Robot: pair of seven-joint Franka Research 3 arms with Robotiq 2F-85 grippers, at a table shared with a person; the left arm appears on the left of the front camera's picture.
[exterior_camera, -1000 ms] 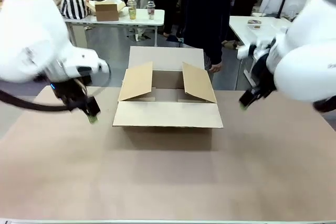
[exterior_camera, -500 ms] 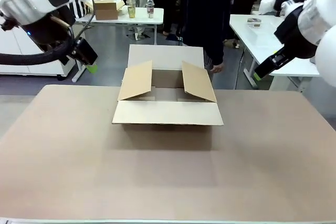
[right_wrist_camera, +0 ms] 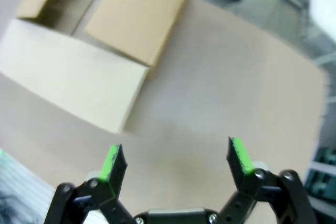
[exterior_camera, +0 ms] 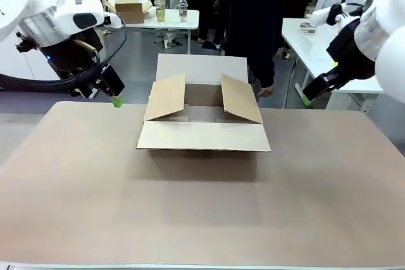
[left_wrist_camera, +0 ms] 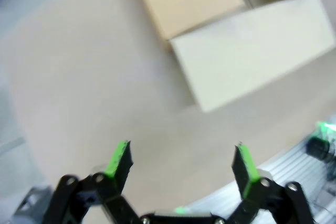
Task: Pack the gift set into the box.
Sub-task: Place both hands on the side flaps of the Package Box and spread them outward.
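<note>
Box: the box [exterior_camera: 202, 136] sits at the middle of the table [exterior_camera: 202, 219], toward the far side. All four top flaps are open: the near flap is folded out toward me, the far flap is laid back, and the two side flaps stand at a slant.
Box interior: what I can see between the side flaps looks like bare cardboard. The floor of the box is mostly hidden behind the near flap.
Gift set: I cannot tell where it is, and neither arm carries it.
Left gripper: the left gripper [exterior_camera: 116, 99] hangs in the air left of the box, over the far left edge of the table and well apart from the carton. In its wrist view the fingers are spread wide with nothing between them.
Right gripper: the right gripper [exterior_camera: 307, 97] is raised to the right of the box, out past the far edge of the table. Its fingers are likewise spread and empty.
Person: someone in dark clothing stands at the far side behind the box, with one hand [exterior_camera: 264, 91] hanging by the right far corner. I can't make out anything in it.
Progress: I judge this a late stage. The carton is open, and the set is most likely already in it.
Left to do: only draw the arms back.
</note>
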